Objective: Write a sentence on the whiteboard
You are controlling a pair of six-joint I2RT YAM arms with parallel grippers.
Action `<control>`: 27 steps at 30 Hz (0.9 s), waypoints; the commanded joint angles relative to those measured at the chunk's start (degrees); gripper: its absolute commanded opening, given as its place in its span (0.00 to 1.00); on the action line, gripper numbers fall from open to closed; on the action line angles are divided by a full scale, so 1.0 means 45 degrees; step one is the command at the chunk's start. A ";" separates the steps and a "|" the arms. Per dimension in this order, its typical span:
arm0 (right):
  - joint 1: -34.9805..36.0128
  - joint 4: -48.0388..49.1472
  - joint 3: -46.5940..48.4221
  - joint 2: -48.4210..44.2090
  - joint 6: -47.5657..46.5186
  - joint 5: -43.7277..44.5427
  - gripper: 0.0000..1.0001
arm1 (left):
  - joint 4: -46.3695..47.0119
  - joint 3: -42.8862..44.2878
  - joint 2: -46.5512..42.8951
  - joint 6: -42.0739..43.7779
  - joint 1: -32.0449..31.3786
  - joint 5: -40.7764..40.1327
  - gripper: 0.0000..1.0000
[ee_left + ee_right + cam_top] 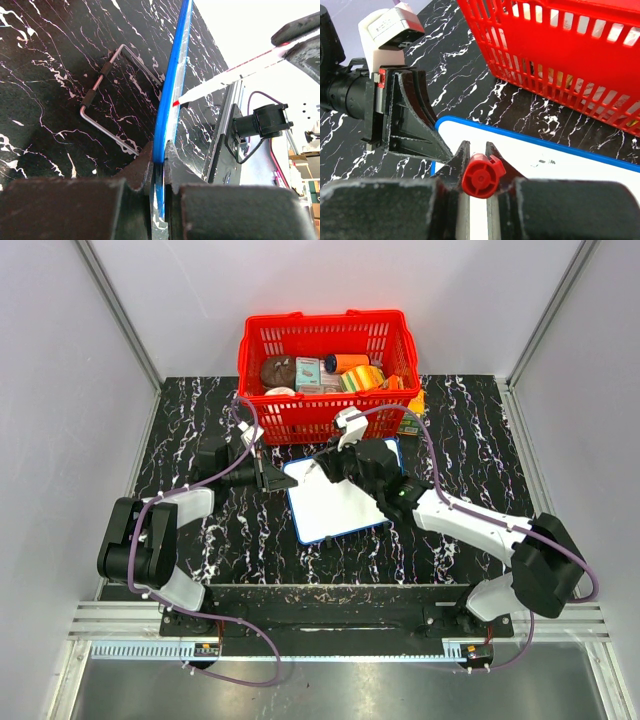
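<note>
While our left gripper [159, 167] pinches the blue rim of the whiteboard [340, 505] near its upper-left corner, mid-frame just below the red basket [300, 420], our right gripper [477, 149] clamps a marker [235, 72], its tip at the board's white face.

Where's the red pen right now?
In the right wrist view, the red pen is pinched between the right fingers, its tip at the whiteboard held up mid-table just before the red basket.

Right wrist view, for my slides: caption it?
The marker clamped in the right jaws over the whiteboard, left jaws pinching its edge, red basket behind.
</note>
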 commanded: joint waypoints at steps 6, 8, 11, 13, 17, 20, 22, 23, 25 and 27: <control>0.0035 -0.0131 0.0757 0.0178 -0.0532 0.1290 0.00 | -0.0050 -0.0144 0.0234 0.1509 -0.0057 -0.1270 0.00; 0.0035 -0.0073 0.0718 0.0178 -0.0532 0.1329 0.00 | -0.0050 -0.0163 0.0195 0.1509 -0.0057 -0.1270 0.00; 0.0035 -0.0053 0.0659 0.0178 -0.0512 0.1369 0.00 | -0.0050 -0.0163 0.0195 0.1509 -0.0057 -0.1270 0.00; 0.0015 -0.0073 0.0601 0.0158 -0.0473 0.1251 0.00 | -0.0050 -0.0163 0.0195 0.1509 -0.0057 -0.1250 0.00; 0.0035 -0.0170 0.0387 0.0080 -0.0395 0.0978 0.00 | -0.0050 -0.0163 0.0195 0.1509 -0.0057 -0.1250 0.00; 0.0035 -0.0209 0.0249 0.0061 -0.0376 0.0821 0.00 | -0.0050 -0.0163 0.0195 0.1509 -0.0057 -0.1270 0.00; 0.0035 -0.0268 0.0171 0.0041 -0.0337 0.0724 0.00 | -0.0050 -0.0163 0.0195 0.1509 -0.0057 -0.1289 0.00; 0.0035 -0.0287 0.0152 0.0021 -0.0337 0.0743 0.00 | -0.0069 -0.0163 0.0195 0.1509 -0.0057 -0.1289 0.00; 0.0035 -0.0365 0.0112 0.0002 -0.0298 0.0685 0.00 | -0.0069 -0.0163 0.0195 0.1509 -0.0057 -0.1270 0.00; 0.0015 -0.0366 0.0035 -0.0037 -0.0298 0.0665 0.00 | -0.0050 -0.0163 0.0195 0.1509 -0.0057 -0.1270 0.00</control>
